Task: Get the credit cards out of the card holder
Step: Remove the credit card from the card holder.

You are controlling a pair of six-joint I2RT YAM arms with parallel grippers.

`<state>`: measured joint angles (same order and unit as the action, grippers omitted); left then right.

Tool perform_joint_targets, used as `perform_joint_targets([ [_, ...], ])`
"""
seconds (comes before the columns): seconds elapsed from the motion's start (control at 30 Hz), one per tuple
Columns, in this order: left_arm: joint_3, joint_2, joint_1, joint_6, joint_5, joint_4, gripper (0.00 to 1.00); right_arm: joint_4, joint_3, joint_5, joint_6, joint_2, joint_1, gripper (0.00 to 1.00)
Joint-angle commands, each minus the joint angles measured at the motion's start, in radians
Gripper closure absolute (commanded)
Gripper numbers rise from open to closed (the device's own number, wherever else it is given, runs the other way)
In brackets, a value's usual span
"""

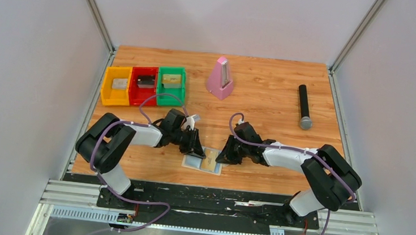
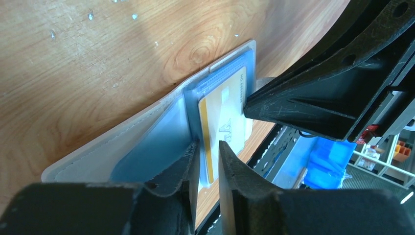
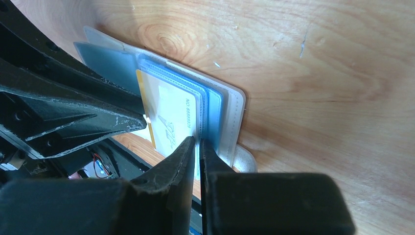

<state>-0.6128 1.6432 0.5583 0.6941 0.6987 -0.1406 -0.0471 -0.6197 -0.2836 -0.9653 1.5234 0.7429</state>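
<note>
Now — open card holder (image 1: pixel 193 162) (yellow card (image 2: pixel 222 120))

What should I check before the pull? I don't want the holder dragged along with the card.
1. Holder open on table: ok.
2. Gold card showing in its pocket: ok.
3. Left fingers apart, gap lined up with card's edge: ok.
4. Right fingers gripping holder's pocket edge: cannot tell.
5. Dark card found: ok, in the red bin.
</note>
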Motion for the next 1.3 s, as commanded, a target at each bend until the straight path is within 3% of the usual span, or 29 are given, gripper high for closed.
perform_joint_targets([
  [0.0, 0.02, 0.008, 0.0, 0.029, 0.038, -0.08, 0.76, 0.024, 0.014, 0.007, -0.008, 0.02, 0.006, 0.9],
  [0.23, 0.046, 0.017, -0.001, 0.104, 0.095, -0.196, 0.94, 0.024, 0.021, 0.009, -0.009, 0.009, 0.006, 0.91],
  [0.33, 0.055, 0.018, 0.0, 0.144, 0.121, -0.253, 0.94, 0.025, 0.023, 0.008, -0.009, 0.008, 0.006, 0.9],
  [0.47, 0.058, 0.018, 0.0, 0.145, 0.122, -0.256, 0.84, 0.026, 0.023, 0.009, -0.007, 0.01, 0.005, 0.91],
  [0.6, 0.056, 0.021, 0.0, 0.147, 0.122, -0.255, 0.81, 0.026, 0.023, 0.009, -0.007, 0.011, 0.006, 0.91],
  [0.67, 0.054, 0.022, 0.0, 0.148, 0.125, -0.253, 0.83, 0.026, 0.023, 0.011, -0.007, 0.012, 0.005, 0.91],
  [0.73, 0.05, 0.023, 0.0, 0.145, 0.125, -0.246, 0.94, 0.025, 0.023, 0.012, -0.006, 0.013, 0.005, 0.91],
  [0.8, 0.042, 0.022, -0.002, 0.128, 0.122, -0.225, 1.0, 0.023, 0.023, 0.015, -0.005, 0.013, 0.004, 0.91],
  [1.1, 0.015, -0.06, -0.08, -0.021, 0.053, 0.022, 1.0, 0.016, 0.043, 0.028, -0.003, 0.002, -0.01, 0.92],
  [1.27, 0.01, -0.074, -0.098, -0.047, 0.044, 0.064, 1.0, 0.015, 0.043, 0.029, -0.001, 0.006, -0.01, 0.92],
])
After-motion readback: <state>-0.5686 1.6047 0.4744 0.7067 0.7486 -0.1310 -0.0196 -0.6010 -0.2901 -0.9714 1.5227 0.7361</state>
